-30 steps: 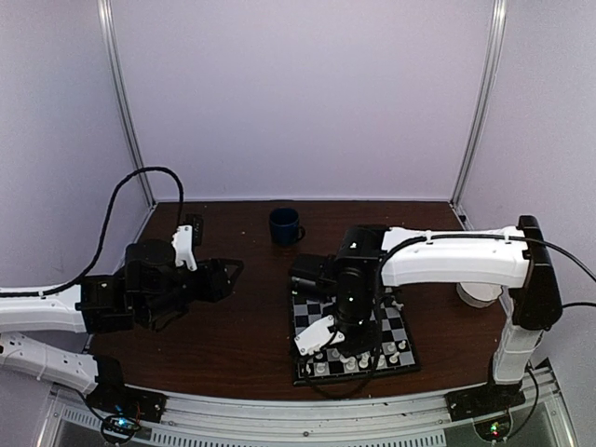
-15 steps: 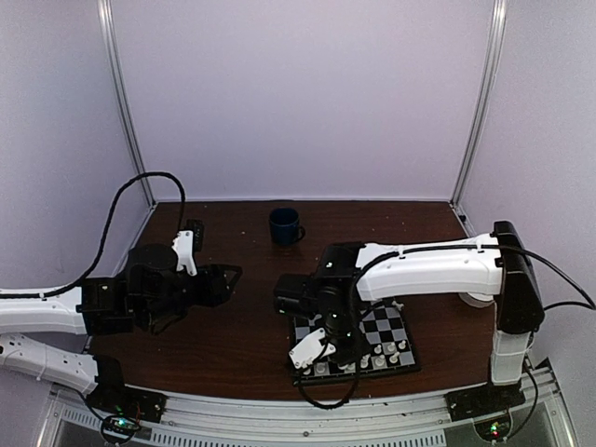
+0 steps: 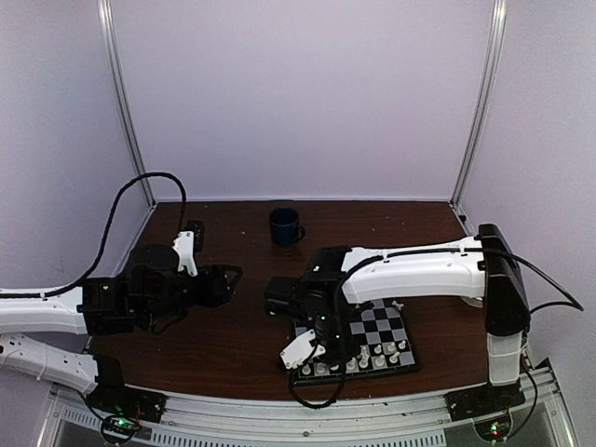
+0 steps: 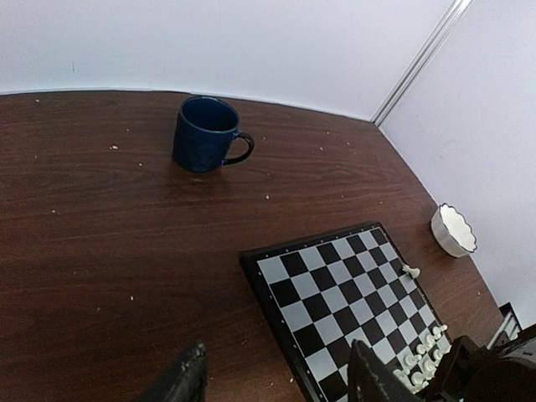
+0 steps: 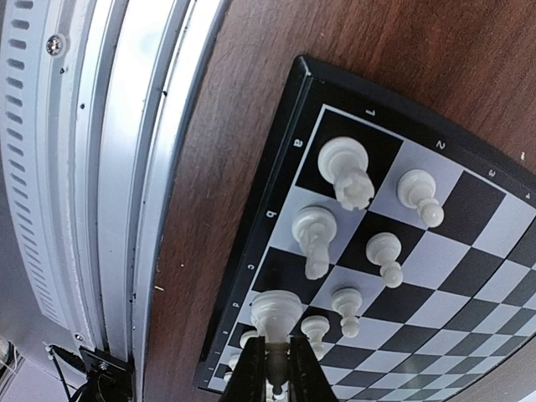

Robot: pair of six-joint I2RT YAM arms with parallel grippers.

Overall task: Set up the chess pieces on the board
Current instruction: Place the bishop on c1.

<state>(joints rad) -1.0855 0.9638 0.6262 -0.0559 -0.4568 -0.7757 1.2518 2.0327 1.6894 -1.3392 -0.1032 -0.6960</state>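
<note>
Right tool (image 5: 274, 367) swung left over board (image 5: 456, 276), apparently pinching a chess piece (image 5: 276, 311), left tool (image 4: 276, 381) spread, mug (image 4: 205, 134) beyond

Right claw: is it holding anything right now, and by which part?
Yes. The right claw is shut on a white chess piece, pinching its narrow upper end; the wide base points to the board.

The board (image 5: 279, 180) bore small white coordinates on its black border: letters a, b, c along one edge, numerals 1, 2, 3 along another.
</note>
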